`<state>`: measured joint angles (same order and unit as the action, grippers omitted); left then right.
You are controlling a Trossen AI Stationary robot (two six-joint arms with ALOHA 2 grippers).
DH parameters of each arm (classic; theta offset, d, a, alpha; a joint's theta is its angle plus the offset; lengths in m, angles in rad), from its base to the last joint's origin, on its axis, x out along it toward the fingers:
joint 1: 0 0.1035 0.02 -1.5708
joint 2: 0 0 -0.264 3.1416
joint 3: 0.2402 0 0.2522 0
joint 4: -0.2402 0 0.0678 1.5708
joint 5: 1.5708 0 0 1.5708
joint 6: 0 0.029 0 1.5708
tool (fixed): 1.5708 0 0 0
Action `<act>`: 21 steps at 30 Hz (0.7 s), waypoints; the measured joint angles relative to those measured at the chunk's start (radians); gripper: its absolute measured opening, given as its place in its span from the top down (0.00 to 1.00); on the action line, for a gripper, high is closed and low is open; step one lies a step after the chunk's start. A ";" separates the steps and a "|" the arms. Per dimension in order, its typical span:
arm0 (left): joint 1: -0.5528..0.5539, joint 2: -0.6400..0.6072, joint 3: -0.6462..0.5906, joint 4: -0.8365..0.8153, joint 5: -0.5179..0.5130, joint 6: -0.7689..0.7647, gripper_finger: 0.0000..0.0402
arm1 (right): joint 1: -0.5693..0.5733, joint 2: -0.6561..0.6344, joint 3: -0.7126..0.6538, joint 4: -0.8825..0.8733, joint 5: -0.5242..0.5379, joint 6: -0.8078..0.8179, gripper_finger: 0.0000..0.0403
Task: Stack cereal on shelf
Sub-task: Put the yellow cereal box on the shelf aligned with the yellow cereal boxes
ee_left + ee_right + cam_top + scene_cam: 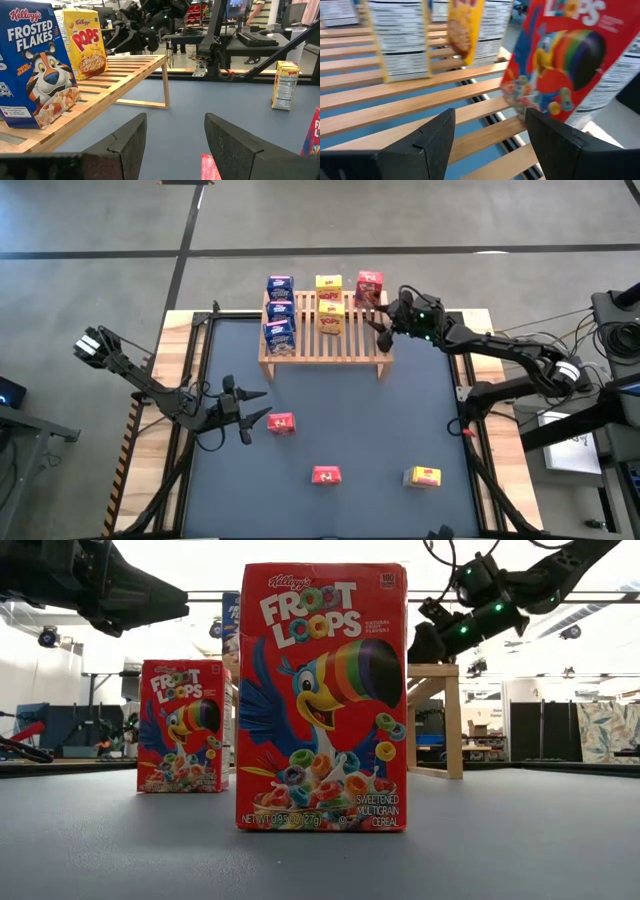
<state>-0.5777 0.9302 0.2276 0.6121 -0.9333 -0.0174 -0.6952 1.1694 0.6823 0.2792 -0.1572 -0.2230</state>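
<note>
Front and centre in the low view stands a red box [322, 697], a second red box [183, 726] at centre left behind it. Seen from above, the shelf [325, 330] at upper centre already carries three blue, two yellow and one red; two red and one yellow box [423, 477] remain on the table, so roughly two thirds looks done. Right gripper [383, 317] hovers parted beside the shelved red box [369, 287], holding nothing. Left gripper [252, 409], parted and empty, sits just left of a table red.
</note>
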 joint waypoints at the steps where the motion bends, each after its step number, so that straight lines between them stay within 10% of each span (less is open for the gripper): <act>1: 0.000 0.000 0.000 0.000 0.000 0.000 0.54 | 0.007 -0.016 0.000 -0.020 0.000 0.000 0.43; 21: 0.000 0.000 0.000 0.000 0.000 -0.031 0.54 | 0.347 -0.349 0.000 -0.382 -0.011 0.051 0.43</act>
<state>-0.5777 0.9302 0.2276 0.6121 -0.9333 -0.0484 -0.3478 0.8199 0.6823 -0.1031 -0.1680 -0.1725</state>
